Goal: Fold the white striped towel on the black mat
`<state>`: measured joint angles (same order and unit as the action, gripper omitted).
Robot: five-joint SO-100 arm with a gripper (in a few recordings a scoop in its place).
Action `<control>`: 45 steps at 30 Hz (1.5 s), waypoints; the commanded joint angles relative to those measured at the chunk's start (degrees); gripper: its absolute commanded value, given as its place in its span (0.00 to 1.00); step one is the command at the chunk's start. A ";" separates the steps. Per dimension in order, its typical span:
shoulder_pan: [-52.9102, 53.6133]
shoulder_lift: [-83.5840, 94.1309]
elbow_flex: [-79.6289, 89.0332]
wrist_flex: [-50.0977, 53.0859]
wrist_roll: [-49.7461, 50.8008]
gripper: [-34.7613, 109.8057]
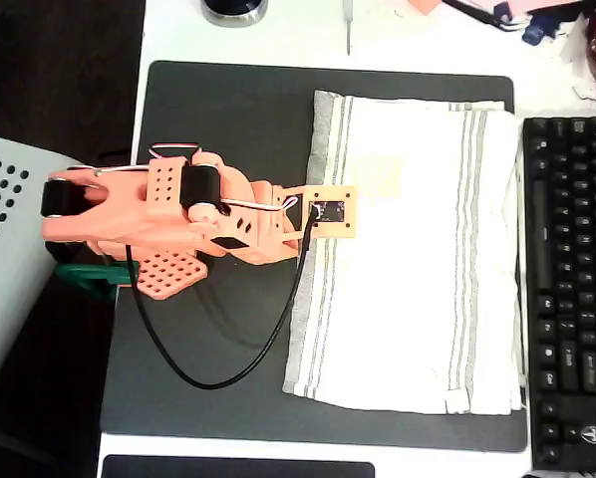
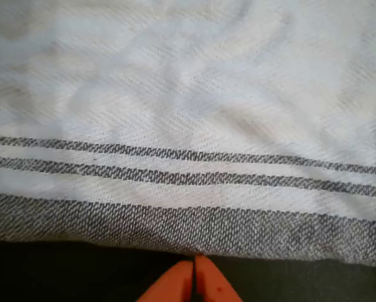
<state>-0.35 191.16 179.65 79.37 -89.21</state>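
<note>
Approach step: the hand (image 2: 193, 280), fingertips pressed together and holding nothing, sits over the black mat (image 1: 228, 110) just short of the white striped towel (image 1: 418, 259) lying flat ahead, so next it likely must open and pinch that near hem.

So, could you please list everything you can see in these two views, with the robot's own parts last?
white striped towel: one, off-white with grey stripes, spread flat on the right part of the mat in the overhead view.
black mat: one, dark grey-black, under the towel and the arm.
keyboard: one, black, along the right edge, beside the towel.
round dark object: one, at the top edge, cut off.
grey perforated panel: one, light grey, at the left edge.
cable: one, black, looping from the arm over the mat.
arm: one, orange, reaching over the mat to the towel's left edge.
gripper: one, orange, fingertips together at the towel's striped edge.
</note>
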 commanded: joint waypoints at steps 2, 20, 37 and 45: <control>-0.70 1.41 1.32 0.26 0.26 0.24; -0.53 1.41 1.32 0.26 0.53 0.24; 0.79 -9.67 -7.91 -0.35 -1.49 0.24; -6.94 -27.77 -23.91 3.08 2.99 0.24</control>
<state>-4.13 169.80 162.77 80.60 -87.10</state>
